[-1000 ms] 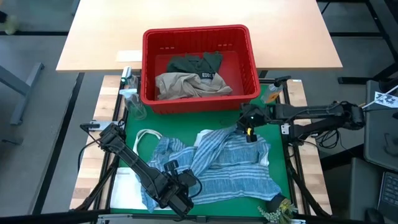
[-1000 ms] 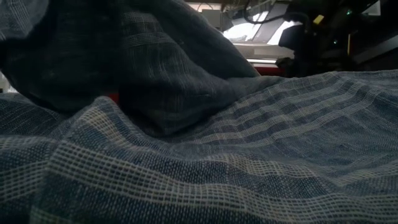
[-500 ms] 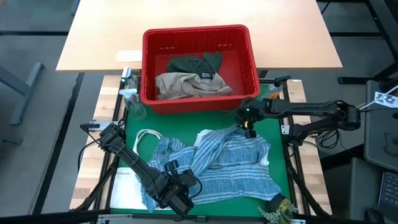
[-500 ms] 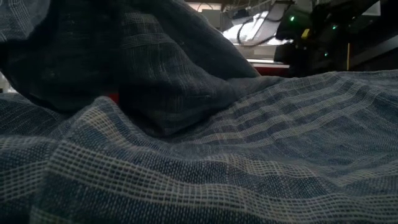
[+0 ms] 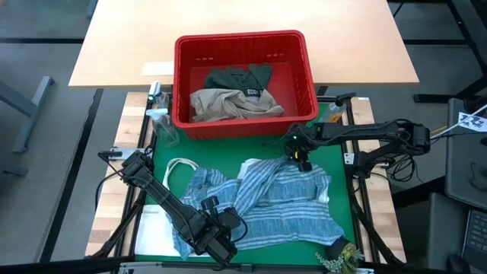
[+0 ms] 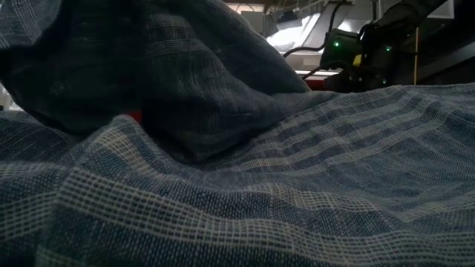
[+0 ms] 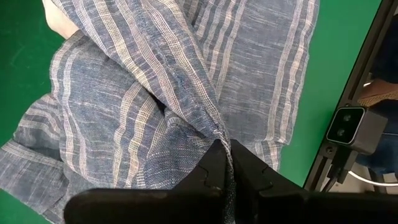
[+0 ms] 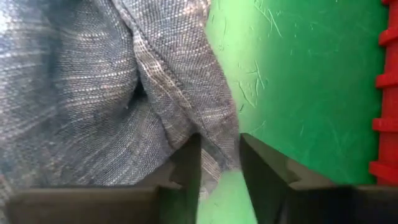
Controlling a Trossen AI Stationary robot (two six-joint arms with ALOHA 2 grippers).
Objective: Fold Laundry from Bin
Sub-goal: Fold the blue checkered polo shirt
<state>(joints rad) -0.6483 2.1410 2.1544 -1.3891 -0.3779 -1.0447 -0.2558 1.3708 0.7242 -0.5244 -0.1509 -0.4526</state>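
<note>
The left gripper (image 7: 225, 163) is clamped on a fold of the striped garment (image 5: 266, 202), which lies spread on the green mat (image 5: 338, 190) just in front of the red bin (image 5: 243, 84). The right gripper (image 8: 221, 165), fingers apart, straddles the garment's edge nearest the bin. Beige and dark green garments lie inside the bin.

Both arms were dark, near black, built of slim tubes between bulkier joint housings. The left arm (image 5: 163, 199) ended in a blocky black gripper (image 5: 219, 242) with matte, angular fingers (image 7: 208, 177). The right arm (image 5: 365, 137) carried loose black cables along its length, a small green light glowing at its wrist, and a yellow mark beside its gripper (image 5: 303, 160). Its fingers (image 8: 186, 163) were flat, dark and square-edged.
</note>
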